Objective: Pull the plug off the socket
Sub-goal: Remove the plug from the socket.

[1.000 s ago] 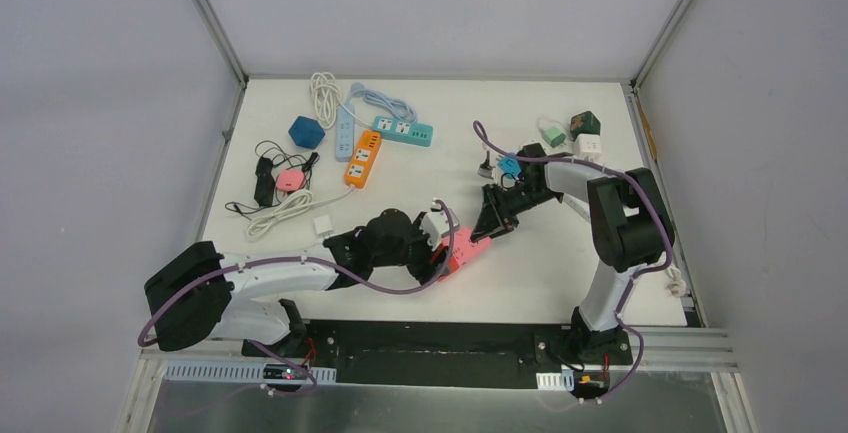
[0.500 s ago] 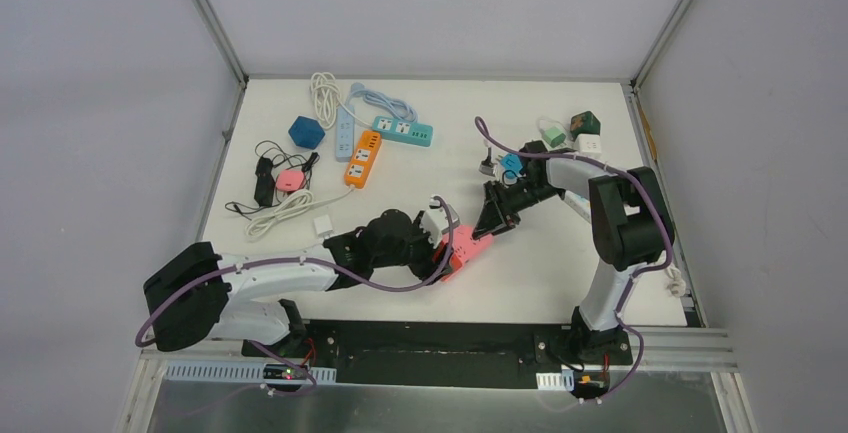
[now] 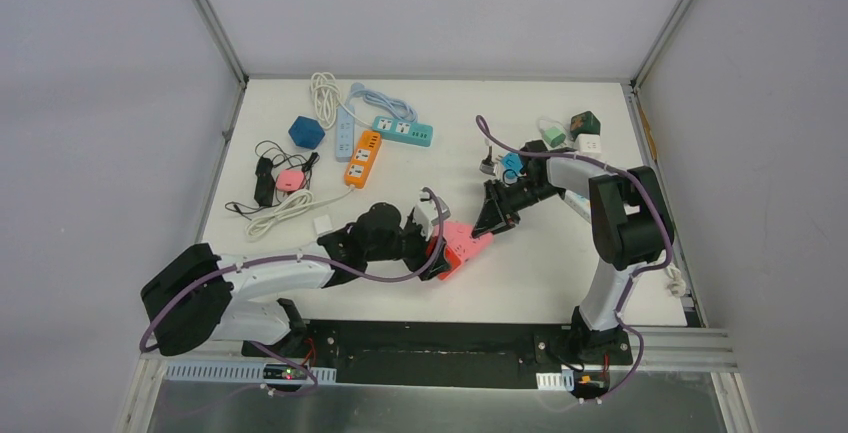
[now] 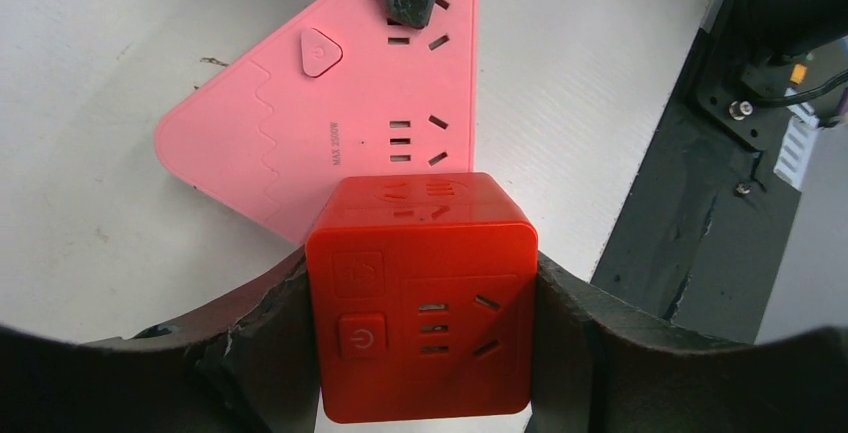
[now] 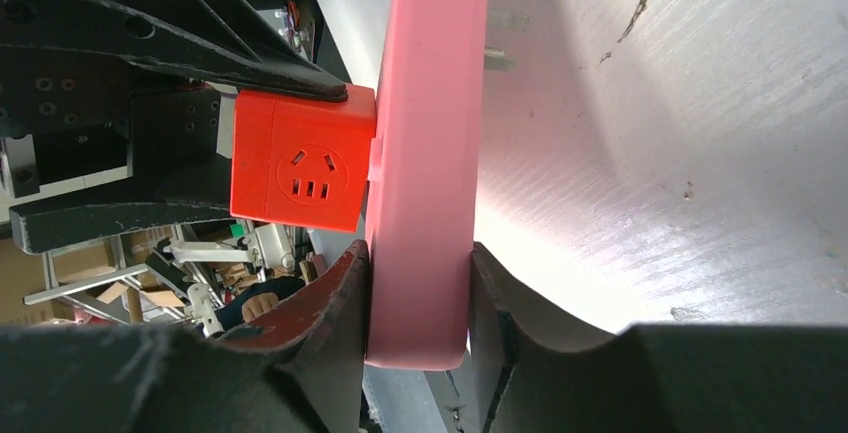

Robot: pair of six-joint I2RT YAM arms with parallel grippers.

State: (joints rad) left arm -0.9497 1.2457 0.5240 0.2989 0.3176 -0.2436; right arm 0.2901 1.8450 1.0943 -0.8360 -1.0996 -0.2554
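Red cube plug (image 4: 420, 298), at lower centre of the left wrist view, is clamped between the fingers of the left gripper (image 4: 420, 273), its far face against a pink triangular socket (image 4: 330, 123) with the white table (image 4: 100, 53) behind. Only in the right wrist view is the joint seen edge-on: plug and socket touch, and the socket's edge is pinched by the right gripper (image 5: 420, 293).

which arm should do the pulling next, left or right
Left. The left claw grips the cube plugged into the socket; the right claw clamps the socket's edge, so it probably best braces.
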